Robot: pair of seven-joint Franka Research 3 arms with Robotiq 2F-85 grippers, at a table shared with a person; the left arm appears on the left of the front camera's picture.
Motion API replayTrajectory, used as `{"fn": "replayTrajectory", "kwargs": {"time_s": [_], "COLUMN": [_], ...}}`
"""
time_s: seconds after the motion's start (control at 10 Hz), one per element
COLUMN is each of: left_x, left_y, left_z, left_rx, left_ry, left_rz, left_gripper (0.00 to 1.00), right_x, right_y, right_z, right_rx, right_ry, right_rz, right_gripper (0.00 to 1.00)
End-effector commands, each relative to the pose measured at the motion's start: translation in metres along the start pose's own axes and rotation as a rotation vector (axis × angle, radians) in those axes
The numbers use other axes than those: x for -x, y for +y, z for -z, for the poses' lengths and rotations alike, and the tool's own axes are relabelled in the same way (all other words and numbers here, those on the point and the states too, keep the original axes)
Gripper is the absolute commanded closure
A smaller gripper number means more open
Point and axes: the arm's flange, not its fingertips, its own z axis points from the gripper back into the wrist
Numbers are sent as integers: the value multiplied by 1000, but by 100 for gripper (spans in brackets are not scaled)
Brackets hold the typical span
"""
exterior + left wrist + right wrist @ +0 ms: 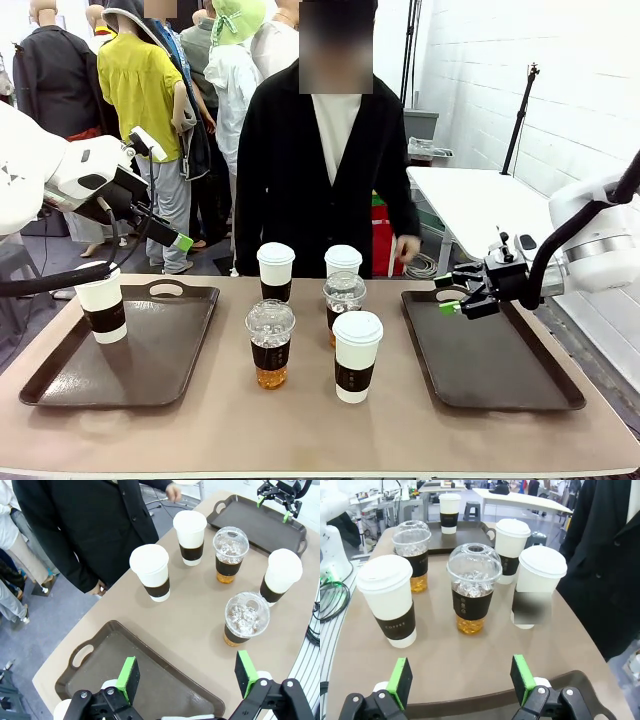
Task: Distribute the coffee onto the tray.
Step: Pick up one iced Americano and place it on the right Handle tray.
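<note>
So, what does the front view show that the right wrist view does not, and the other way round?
Front view: the right tray whole, and the right gripper open near its far-left corner. Right wrist view: the word COFFEE on the band of the nearest white cup. Both: five cups mid-table, and a sixth cup on the left tray.

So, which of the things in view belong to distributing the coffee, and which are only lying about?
Belong to the job: left tray, one white paper cup on it; right tray; three white paper cups and two clear dome-lidded cups on the table between.
Lying about: white side table; black stand.
</note>
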Motion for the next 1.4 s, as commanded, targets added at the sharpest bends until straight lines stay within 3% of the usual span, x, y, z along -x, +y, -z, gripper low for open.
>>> {"fn": "replayTrajectory", "kwargs": {"time_s": [0.0, 0.8, 1.3], "left_x": [1, 1, 1], "left_y": [1, 1, 1], "left_z": [-1, -1, -1], "left_rx": [4, 4, 4], "left_ry": [8, 8, 8], "left_rz": [2, 2, 2], "left_gripper": [0, 0, 0], "right_x": [11, 11, 4], "right_y": [-22, -34, -34], "right_z": [0, 51, 102], "right_rx": [-54, -92, -42], "right_ry": [-28, -76, -74], "right_rz": [16, 39, 34], "right_gripper": [0, 0, 0]}}
